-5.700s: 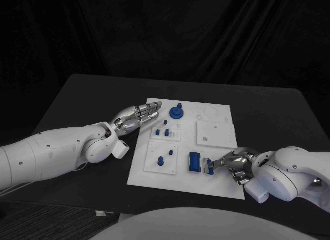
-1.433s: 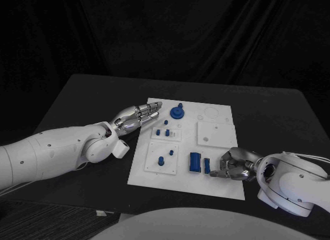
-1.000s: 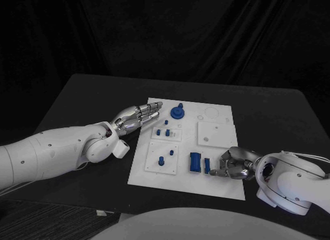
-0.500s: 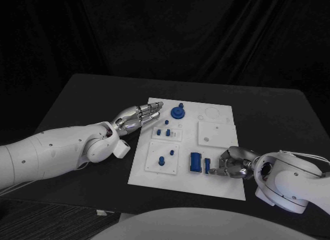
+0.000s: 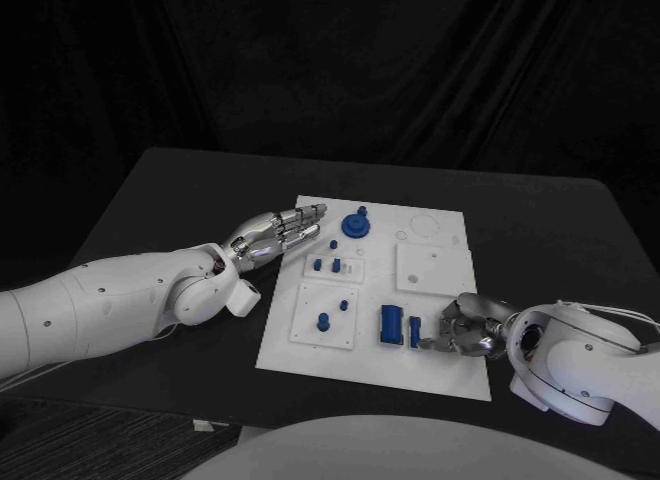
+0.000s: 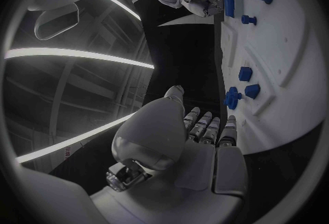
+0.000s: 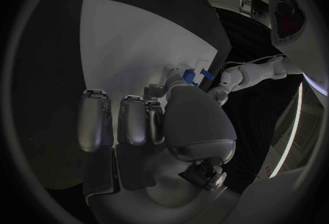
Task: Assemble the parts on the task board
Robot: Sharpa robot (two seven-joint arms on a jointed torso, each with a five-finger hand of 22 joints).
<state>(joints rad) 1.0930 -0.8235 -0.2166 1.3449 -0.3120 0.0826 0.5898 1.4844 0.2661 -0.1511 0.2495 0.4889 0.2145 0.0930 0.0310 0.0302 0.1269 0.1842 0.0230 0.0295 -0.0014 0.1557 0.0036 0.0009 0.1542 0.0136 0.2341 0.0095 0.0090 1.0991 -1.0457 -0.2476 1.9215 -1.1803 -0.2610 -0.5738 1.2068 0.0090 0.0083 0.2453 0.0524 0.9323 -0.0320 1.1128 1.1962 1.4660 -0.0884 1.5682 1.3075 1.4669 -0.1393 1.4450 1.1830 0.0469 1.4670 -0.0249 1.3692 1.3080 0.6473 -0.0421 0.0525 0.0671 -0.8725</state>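
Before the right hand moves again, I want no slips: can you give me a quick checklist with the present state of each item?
1. Left hand hovers open above the board's edge: ok.
2. Right hand at the narrow blue part: ok.
3. That part firmly held: no.
4. Wide blue part beside it lies on the board: ok.
5. Round knob stands clear of both hands: ok.

White task board point(image 5: 431, 262) on a black table point(image 5: 172, 190); on the board, blue parts point(image 5: 391, 324); silver hands point(image 5: 280, 232) on apparently plain white arms point(image 5: 85, 310).
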